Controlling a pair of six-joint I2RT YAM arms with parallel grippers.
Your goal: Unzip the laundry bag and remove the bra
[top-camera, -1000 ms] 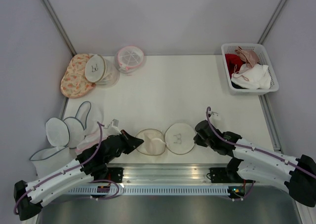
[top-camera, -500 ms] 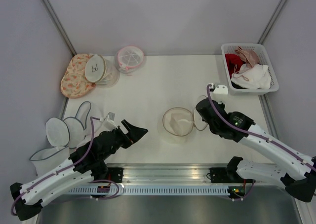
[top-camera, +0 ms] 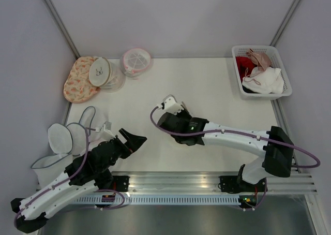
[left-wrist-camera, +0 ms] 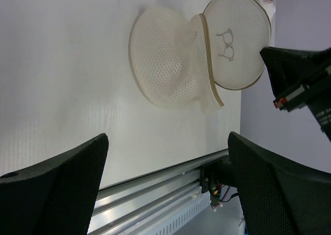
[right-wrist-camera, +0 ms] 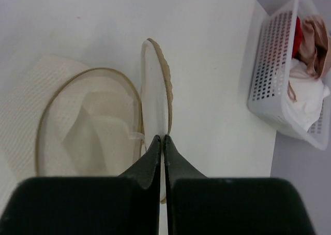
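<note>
The laundry bag (right-wrist-camera: 155, 85) is unzipped, a cream mesh clamshell with a tan rim. My right gripper (right-wrist-camera: 164, 137) is shut on the rim of its lid, which stands edge-on. The other half (right-wrist-camera: 31, 111) lies open on the table with the pale bra (right-wrist-camera: 88, 131) in it. The left wrist view shows the bag (left-wrist-camera: 165, 64) from the left, its drawing facing the camera and the right gripper's fingers (left-wrist-camera: 289, 69) at the lid's edge. My left gripper (top-camera: 137, 140) is open and empty, left of the bag. In the top view the right arm (top-camera: 181, 125) hides the bag.
A white basket (top-camera: 238, 82) of garments stands at the back right. An orange floral bag (top-camera: 77, 82), a cream round bag (top-camera: 101, 72) and a pink-trimmed mesh bag (top-camera: 137, 61) sit at the back left. More mesh bags (top-camera: 62, 136) lie at the left edge.
The left gripper let go of the bag, opened wide and rose a little. The right arm carried the bag from the front edge toward the middle, then swung further left.
</note>
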